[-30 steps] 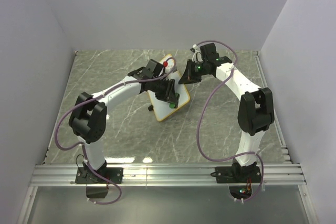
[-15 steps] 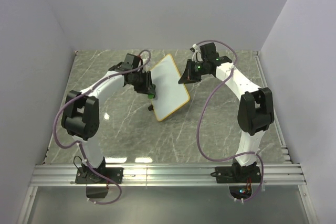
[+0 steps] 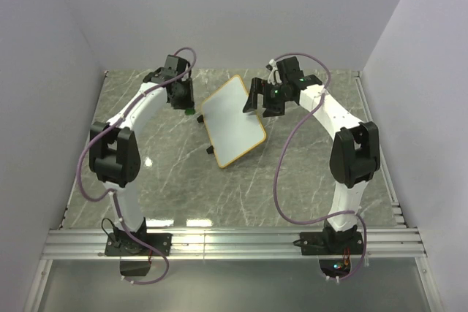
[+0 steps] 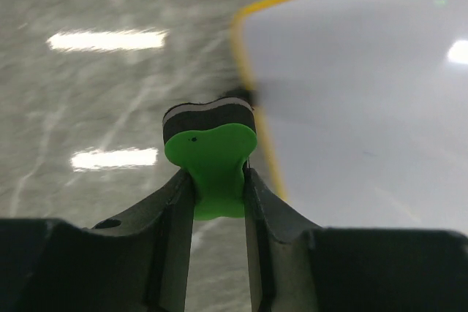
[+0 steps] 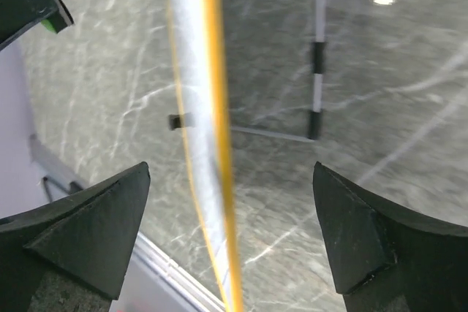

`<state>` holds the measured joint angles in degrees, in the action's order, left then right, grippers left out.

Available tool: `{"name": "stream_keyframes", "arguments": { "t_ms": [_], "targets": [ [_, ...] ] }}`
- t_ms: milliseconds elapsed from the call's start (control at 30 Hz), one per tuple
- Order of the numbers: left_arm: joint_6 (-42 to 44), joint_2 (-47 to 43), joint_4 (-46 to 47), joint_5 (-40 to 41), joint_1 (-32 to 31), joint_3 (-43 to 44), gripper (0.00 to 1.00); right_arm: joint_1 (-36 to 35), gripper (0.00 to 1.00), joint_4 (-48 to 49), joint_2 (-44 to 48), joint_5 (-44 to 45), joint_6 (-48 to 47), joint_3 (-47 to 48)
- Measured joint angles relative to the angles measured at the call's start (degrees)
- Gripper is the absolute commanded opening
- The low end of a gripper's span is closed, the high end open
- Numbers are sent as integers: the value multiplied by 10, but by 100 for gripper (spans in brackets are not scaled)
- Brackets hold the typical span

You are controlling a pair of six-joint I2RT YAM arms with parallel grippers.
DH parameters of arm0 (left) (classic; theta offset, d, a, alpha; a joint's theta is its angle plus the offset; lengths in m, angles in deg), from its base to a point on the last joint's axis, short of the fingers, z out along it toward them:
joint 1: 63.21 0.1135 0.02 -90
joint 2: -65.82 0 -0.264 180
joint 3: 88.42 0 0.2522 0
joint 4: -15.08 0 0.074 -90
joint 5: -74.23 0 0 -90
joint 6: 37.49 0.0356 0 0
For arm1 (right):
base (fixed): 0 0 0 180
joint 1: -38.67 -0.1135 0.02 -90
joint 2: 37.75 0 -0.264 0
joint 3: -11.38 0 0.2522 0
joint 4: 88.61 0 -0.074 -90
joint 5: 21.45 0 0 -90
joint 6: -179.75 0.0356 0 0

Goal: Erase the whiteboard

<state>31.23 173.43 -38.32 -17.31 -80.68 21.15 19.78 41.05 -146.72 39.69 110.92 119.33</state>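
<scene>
Top external: whiteboard [image 3: 234, 122] lies mid-table on the grey marbled table [image 3: 168, 173], turned diagonally, its surface reading plain white. Left gripper [image 3: 188, 105] sits just off the board's far left corner, fingers clamped on a green bow-shaped eraser [image 4: 212, 155]; eraser-to-frame contact cannot be told. Right gripper [image 3: 257, 100] is at the far right edge, jaws spread wide, with the frame edge running between them.

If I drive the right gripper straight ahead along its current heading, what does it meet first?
Likely the whiteboard: its wooden edge stands edge-on between the open fingers of the right gripper. Depth is hard to judge.
</scene>
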Motion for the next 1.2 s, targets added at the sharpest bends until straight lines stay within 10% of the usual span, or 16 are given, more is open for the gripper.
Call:
{"name": "stream_keyframes", "arguments": {
  "t_ms": [200, 733, 1200],
  "targets": [
    [-5, 54, -28, 65, 56, -75, 0, 19, 100, -27, 29, 75, 10, 0],
    [-36, 70, -82, 91, 84, -99, 99, 102, 100, -58, 263, 161, 22, -30],
    [-53, -151, -107, 60, 73, 16, 95, 102, 100, -67, 385, 180, 61, -24]
  ]
}}
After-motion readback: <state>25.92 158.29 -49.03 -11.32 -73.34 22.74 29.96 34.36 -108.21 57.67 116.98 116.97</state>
